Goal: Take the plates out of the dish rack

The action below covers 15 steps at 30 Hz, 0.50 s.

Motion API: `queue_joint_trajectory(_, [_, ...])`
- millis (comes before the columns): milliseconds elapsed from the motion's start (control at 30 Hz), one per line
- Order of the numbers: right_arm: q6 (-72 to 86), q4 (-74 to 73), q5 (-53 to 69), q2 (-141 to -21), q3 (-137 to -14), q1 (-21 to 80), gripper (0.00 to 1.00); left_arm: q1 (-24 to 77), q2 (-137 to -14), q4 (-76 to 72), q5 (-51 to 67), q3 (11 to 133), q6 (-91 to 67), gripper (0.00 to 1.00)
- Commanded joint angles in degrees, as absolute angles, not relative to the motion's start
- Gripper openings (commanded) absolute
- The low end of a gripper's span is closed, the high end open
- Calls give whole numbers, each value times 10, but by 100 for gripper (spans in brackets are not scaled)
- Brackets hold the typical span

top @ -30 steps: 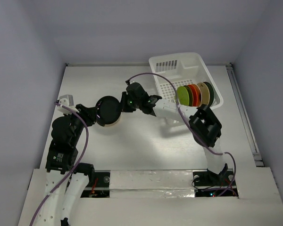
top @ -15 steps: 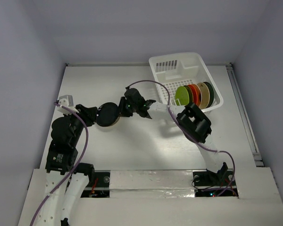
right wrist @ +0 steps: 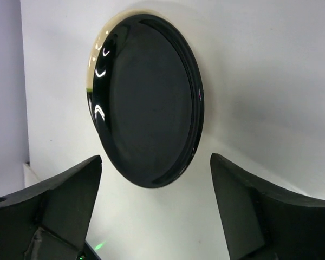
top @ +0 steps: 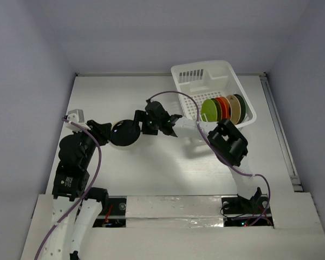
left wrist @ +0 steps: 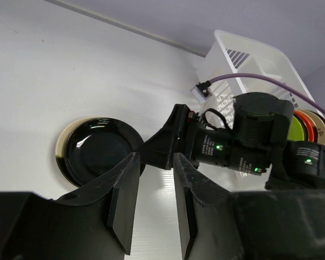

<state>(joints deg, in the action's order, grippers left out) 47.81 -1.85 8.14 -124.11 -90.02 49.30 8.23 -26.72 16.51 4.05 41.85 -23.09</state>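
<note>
A black plate (top: 124, 134) lies flat on a cream plate (left wrist: 61, 153) on the table, left of centre. My right gripper (top: 137, 125) stands wide open at its right edge, holding nothing. In the right wrist view the black plate (right wrist: 146, 103) lies just ahead of the spread gripper (right wrist: 156, 160). My left gripper (top: 104, 130) waits at the plate's left side; its jaws (left wrist: 154, 160) stand a narrow gap apart with only table between them. The white dish rack (top: 227, 73) at the back right holds upright plates: lime green (top: 209, 110), red-orange (top: 223, 106), beige (top: 232, 107) and dark green (top: 240, 105).
The right arm's elbow (top: 228, 143) hangs over the table in front of the rack. A purple cable (top: 179, 96) loops from the right wrist across the rack's near corner. Walls close the table at the back and on both sides.
My right gripper has opened wide and let go of the black plate, which came down from a raised tilt onto the cream plate. The left arm has stayed put.
</note>
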Motion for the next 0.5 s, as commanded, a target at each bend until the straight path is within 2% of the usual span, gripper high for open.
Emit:
queue_joint_trajectory(0, [422, -54, 41, -1178, -899, 494, 88, 80, -263, 144, 40, 421, -236, 28])
queue_joint_trajectory(100, [388, -90, 10, -1144, -890, 494, 88, 80, -262, 144, 40, 421, -235, 28])
queue_joint_trajectory(167, [361, -105, -37, -1112, -866, 494, 77, 80, -261, 145, 40, 421, -235, 28])
queue_joint_trajectory(200, [350, -105, -55, -1066, -852, 494, 67, 80, -261, 145, 40, 421, -235, 28])
queue_joint_trajectory(233, [330, -120, -81, -1039, -828, 494, 35, 80, -262, 145, 40, 421, -235, 28])
queue_joint_trajectory(267, [317, -136, -117, -1014, -820, 494, 20, 80, -262, 145, 41, 421, -235, 28])
queue_joint_trajectory(333, [295, -170, -220, -945, -810, 489, 1, 80, -263, 144, 43, 421, -235, 28])
queue_joint_trajectory(400, [274, -222, -298, -907, -797, 475, 0, 80, -261, 142, 45, 421, -235, 28])
queue_joint_trajectory(467, [262, -252, -324, -861, -773, 434, 0, 80, -260, 143, 45, 421, -235, 27])
